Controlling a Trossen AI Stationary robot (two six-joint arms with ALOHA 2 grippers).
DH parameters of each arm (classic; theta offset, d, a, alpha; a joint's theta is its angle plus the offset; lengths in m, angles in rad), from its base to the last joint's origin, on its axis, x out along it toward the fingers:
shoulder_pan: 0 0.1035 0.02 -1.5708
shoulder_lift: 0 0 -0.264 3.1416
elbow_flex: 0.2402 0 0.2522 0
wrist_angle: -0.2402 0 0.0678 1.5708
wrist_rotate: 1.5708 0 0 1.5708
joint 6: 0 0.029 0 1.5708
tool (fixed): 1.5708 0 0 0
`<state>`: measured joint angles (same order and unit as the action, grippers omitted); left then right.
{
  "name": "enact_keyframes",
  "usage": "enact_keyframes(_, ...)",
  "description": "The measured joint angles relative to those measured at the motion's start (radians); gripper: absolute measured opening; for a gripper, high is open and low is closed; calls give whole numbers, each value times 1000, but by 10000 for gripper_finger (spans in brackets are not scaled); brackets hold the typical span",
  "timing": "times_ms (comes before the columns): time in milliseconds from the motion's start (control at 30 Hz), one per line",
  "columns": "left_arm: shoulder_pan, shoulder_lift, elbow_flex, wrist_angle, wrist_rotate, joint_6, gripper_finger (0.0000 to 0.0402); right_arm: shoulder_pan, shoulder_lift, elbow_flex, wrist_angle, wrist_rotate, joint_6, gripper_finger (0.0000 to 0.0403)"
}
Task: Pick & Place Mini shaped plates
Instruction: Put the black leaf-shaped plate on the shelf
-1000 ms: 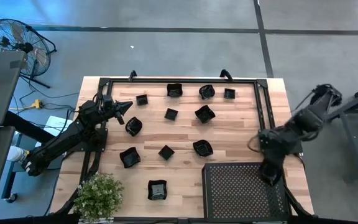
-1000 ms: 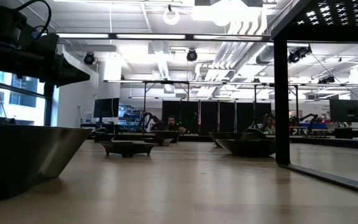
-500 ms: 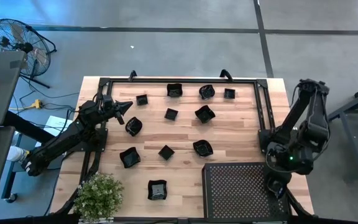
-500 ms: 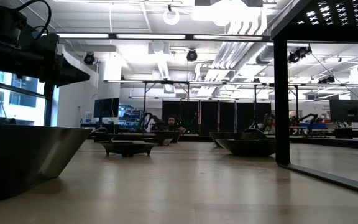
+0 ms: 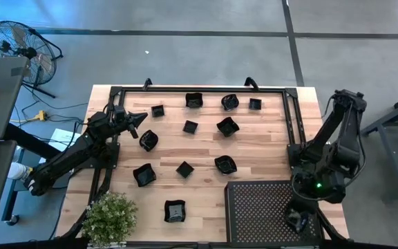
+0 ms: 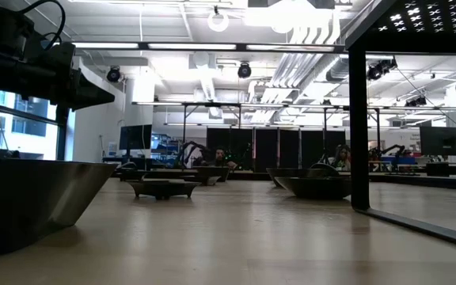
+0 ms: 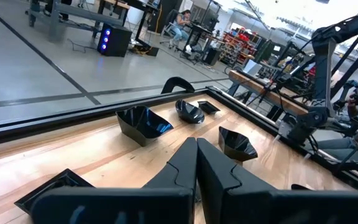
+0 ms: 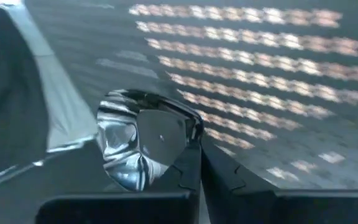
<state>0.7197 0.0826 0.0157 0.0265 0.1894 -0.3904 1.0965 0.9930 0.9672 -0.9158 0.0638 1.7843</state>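
Observation:
Several glossy black mini shaped plates lie scattered on the wooden table, among them one (image 5: 227,126) in the middle and one (image 5: 175,211) near the near edge. My left gripper (image 5: 140,117) hovers shut over the table's far left part, beside a plate (image 5: 148,140); the left wrist view shows its fingers (image 7: 196,158) closed on nothing. My right gripper (image 5: 298,200) is over the black perforated tray (image 5: 264,207), shut on one mini plate (image 8: 142,146). My right gripper pinches the mini plate by its rim (image 8: 188,134) between its two fingers, coming at it from above. The plate sticks out to one side of the fingers, tilted. It is held clear above the tray's perforated surface (image 8: 260,74).
A black rail frame (image 5: 292,117) borders the work area. A potted plant (image 5: 109,218) stands at the near left corner. In the low view a plate (image 6: 22,198) looms close on the left, and the tray's leg (image 6: 359,127) stands on the right.
My right arm has swung toward the table's near edge, from the tray's far right corner to above its near right part. It has carried the plate along and its wrist has turned. The plates on the table have not moved.

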Motion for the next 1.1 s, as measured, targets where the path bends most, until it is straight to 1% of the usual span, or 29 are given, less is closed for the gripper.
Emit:
enact_keyframes(133,0,0,0,0,0,0,1,-61,71,0,143,-18,-41,0)
enact_keyframes(233,0,0,0,0,0,0,1,-127,117,0,240,-42,-83,0)
enact_keyframes(433,0,0,0,0,0,0,1,-263,186,0,367,-70,-199,0)
enact_keyframes(567,0,0,0,0,0,0,1,-312,222,0,389,-108,-254,0)
enact_keyframes(700,0,0,0,0,0,0,1,-320,251,0,434,-122,-264,0)
enact_keyframes(967,0,0,0,0,0,0,1,-320,318,71,331,-73,-267,0)
enact_keyframes(1100,0,0,0,0,0,4,1,-320,338,96,330,-54,-266,0)
